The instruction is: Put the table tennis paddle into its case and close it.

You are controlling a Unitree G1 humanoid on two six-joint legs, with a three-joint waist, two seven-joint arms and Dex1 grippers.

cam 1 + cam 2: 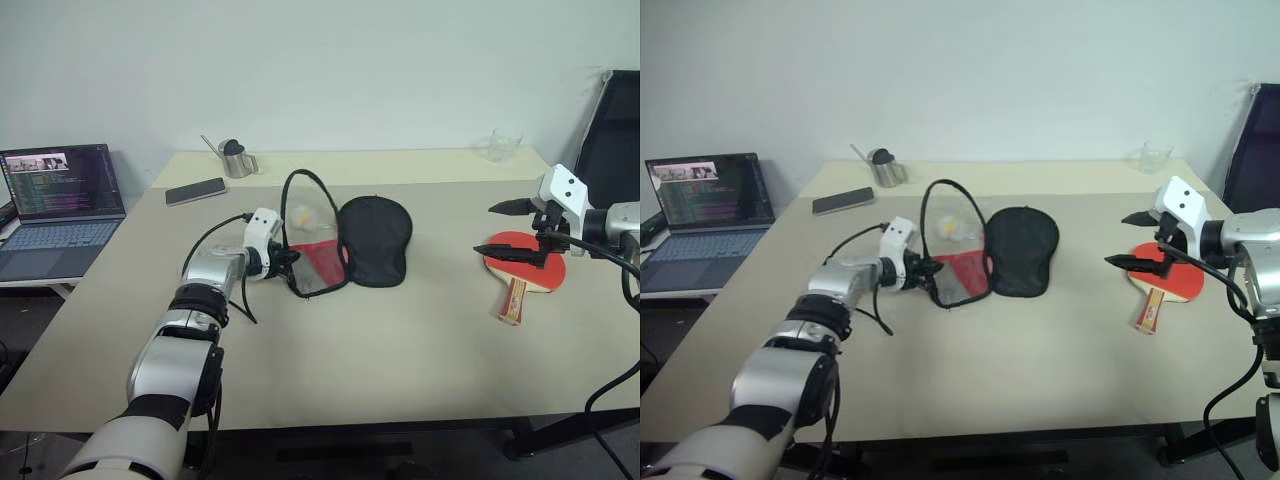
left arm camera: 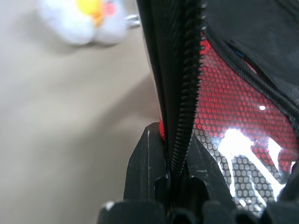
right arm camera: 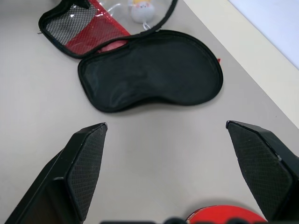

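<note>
On the table [image 1: 400, 350], left tool [image 1: 291, 262] pinches the unzipped red-mesh case [image 1: 372, 238]; right tool [image 1: 512, 229] spread.

The case [image 1: 345, 243] lies open near the middle of the bench [image 1: 380, 350], its flat half to the right and its raised flap to the left. The table tennis paddle [image 1: 522, 268] lies near the right edge, handle toward the front. A phone [image 1: 195, 190] lies toward the back left corner, a metal cup [image 1: 237, 159] behind it, and a glass [image 1: 503, 145] near the back right corner. A laptop [image 1: 55, 205] stands beyond the left edge.
</note>
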